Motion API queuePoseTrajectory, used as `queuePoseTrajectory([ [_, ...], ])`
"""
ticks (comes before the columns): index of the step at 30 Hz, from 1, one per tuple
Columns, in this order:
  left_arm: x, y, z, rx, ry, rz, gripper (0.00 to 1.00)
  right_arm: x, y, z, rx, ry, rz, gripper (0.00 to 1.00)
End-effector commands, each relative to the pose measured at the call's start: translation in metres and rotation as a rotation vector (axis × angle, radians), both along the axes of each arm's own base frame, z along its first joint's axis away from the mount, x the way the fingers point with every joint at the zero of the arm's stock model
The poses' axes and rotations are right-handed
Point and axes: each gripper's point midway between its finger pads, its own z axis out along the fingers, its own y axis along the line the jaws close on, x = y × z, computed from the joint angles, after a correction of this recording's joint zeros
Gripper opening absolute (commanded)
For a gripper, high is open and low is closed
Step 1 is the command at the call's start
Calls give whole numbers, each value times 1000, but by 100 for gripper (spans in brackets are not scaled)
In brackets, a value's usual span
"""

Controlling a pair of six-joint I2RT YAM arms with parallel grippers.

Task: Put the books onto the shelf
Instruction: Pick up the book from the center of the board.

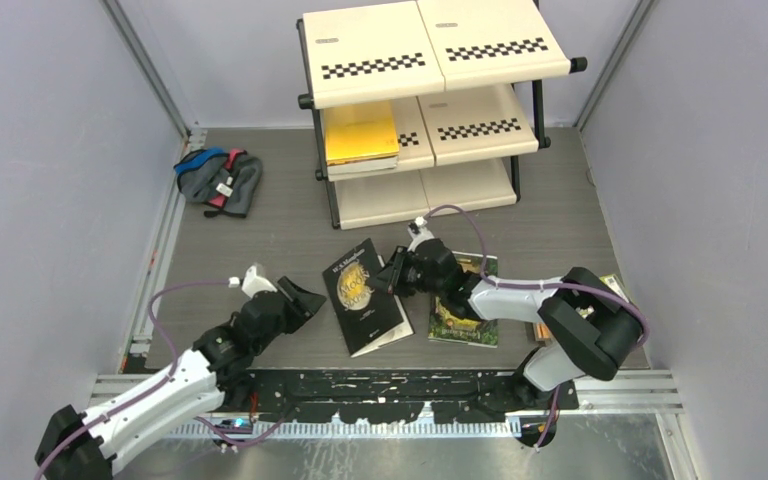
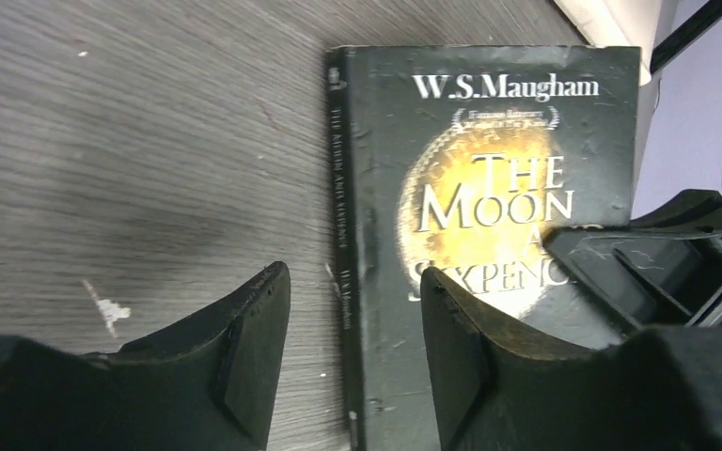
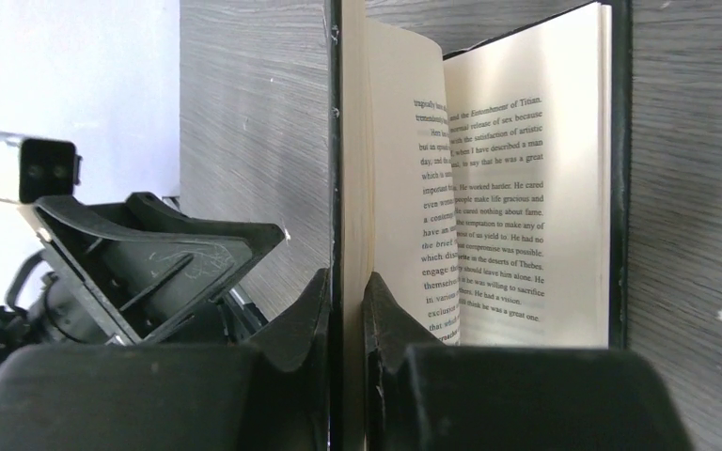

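Fingers (image 3: 390,324) on your right gripper (image 3: 346,282) are pinched almost together on the front cover, and what look like a few leaves, of the black book (image 1: 365,298) at its right-hand edge. The book gapes open there and printed pages show. Your left gripper (image 2: 353,282) stands parted and holds nothing. Its tips are low at the spine side of the same book, one over bare table (image 2: 103,141) and the other over the cover. The book lies on the table between the two arms, in front of the shelf (image 1: 430,60) with its top corner close to it. A yellow book (image 1: 360,135) is already on the middle tier, and a green-gold book (image 1: 460,310) lies under your right forearm.

A cover alone is, I judge, a poor hold: it may tear, or let the page block swing. Treat that pinch only as a way in. Bring your left fingers around the spine so they take the whole thickness, close firmly, and only then let the right one go. Lift slowly and keep the book level, or it could flop open on the way to the shelf
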Motion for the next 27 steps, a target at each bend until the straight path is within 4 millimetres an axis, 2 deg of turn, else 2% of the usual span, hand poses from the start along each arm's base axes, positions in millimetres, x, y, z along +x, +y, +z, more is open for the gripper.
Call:
queuePoseTrajectory([
  [1,2,11,-1,-24,-29,64,55,7,-1,38,111,-15,-20,1],
  [5,4,3,0,-102,-59,60,56,10,0,50,190,13,-29,1],
  [11,11,-11,8,-130,-78,29,58,11,1,62,319,55,-33,1],
  [18,19,-23,21,-205,-100,33,62,11,5,64,390,90,-27,1],
  [27,23,-26,36,-261,-125,44,64,11,12,67,473,124,-11,1],
])
